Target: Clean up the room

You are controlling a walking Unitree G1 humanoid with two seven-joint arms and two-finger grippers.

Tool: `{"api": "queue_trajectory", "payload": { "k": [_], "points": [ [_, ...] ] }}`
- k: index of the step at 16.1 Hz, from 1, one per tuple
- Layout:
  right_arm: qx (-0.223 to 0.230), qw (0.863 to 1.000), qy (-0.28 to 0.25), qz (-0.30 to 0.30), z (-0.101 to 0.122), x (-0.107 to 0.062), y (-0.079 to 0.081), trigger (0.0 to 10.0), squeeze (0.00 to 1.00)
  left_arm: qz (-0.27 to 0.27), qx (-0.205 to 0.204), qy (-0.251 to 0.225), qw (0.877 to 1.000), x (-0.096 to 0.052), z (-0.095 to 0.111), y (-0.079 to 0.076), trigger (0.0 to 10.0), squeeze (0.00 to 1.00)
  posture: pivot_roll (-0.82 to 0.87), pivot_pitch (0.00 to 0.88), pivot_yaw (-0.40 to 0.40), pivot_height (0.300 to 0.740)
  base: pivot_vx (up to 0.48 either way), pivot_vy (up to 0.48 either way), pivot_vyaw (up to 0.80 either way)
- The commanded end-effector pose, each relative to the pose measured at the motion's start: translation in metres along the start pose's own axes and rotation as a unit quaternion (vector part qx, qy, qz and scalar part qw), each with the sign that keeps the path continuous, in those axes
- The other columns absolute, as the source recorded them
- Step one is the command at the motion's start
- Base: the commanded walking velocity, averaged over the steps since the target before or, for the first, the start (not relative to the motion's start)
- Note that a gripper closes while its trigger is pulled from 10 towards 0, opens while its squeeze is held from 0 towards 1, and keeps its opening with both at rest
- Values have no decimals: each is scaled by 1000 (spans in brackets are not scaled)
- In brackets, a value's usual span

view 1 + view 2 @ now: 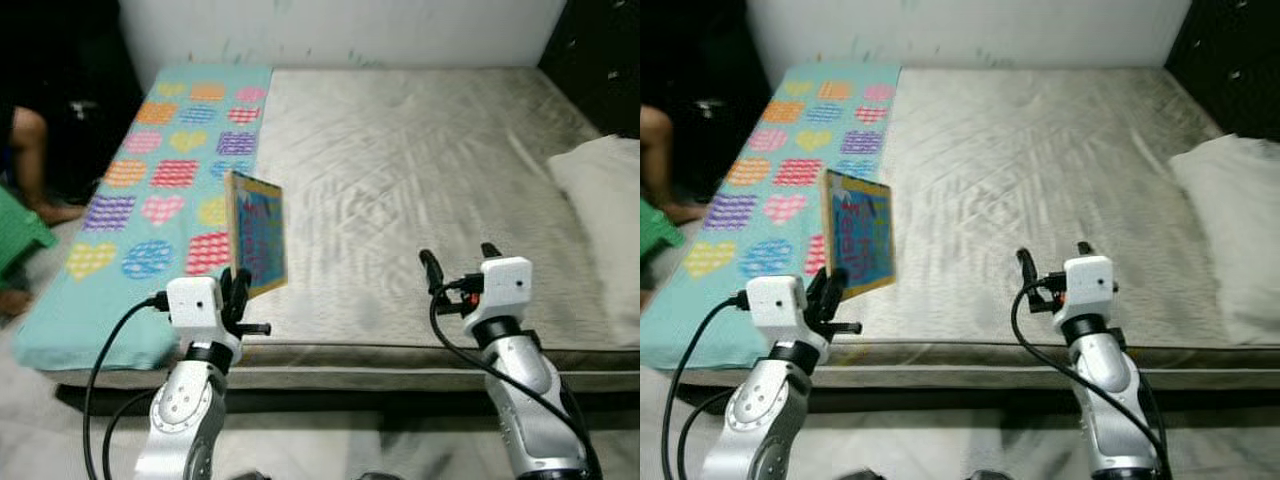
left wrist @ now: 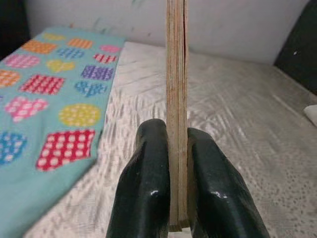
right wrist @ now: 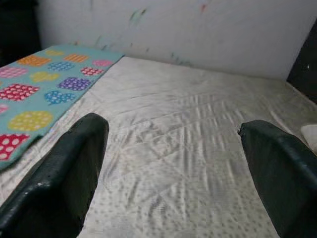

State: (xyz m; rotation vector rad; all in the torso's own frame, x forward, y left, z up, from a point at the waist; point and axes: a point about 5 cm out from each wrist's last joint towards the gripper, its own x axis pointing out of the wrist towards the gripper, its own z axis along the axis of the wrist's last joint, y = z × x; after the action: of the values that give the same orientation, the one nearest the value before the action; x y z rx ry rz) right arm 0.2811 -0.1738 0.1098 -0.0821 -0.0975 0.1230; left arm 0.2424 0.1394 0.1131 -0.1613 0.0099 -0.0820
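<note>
A thin children's book (image 1: 258, 231) with a blue cover and tan edges stands upright above the near edge of the mattress (image 1: 420, 150). My left gripper (image 1: 238, 288) is shut on its lower edge; in the left wrist view the book's edge (image 2: 177, 99) rises between the two black fingers (image 2: 143, 188). My right gripper (image 1: 460, 262) hovers open over the mattress's near edge, to the right of the book, its fingers (image 3: 64, 173) spread wide with nothing between them.
A teal blanket (image 1: 150, 180) with coloured hearts and squares covers the mattress's left side. A white pillow (image 1: 605, 200) lies at the right. A white wall (image 1: 340, 30) stands behind. At far left are a person's leg (image 1: 30, 150) and a green object (image 1: 15, 235).
</note>
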Motion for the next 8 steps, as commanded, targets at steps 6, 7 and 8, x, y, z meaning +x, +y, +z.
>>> {"api": "queue_trajectory", "payload": {
  "k": [6, 7, 8],
  "points": [
    [-1, 1000, -4, -1, 2, 1, -1, 10000, 0, -28, -8, -45, 999, -1, 15, -2, 10000, 0, -139, 121, 4, 740, 0, 0, 0],
    [-1, 1000, -4, -2, 2, 1, -1, 10000, 0, -28, -8, -45, 999, -1, 15, -2, 10000, 0, -139, 121, 4, 740, 0, 0, 0],
    [0, 1000, -4, -2, 2, 1, -1, 10000, 0, -31, -10, -46, 998, -1, 15, -3, 10000, 0, -138, 120, 5, 740, 255, 0, 0]
  ]
}}
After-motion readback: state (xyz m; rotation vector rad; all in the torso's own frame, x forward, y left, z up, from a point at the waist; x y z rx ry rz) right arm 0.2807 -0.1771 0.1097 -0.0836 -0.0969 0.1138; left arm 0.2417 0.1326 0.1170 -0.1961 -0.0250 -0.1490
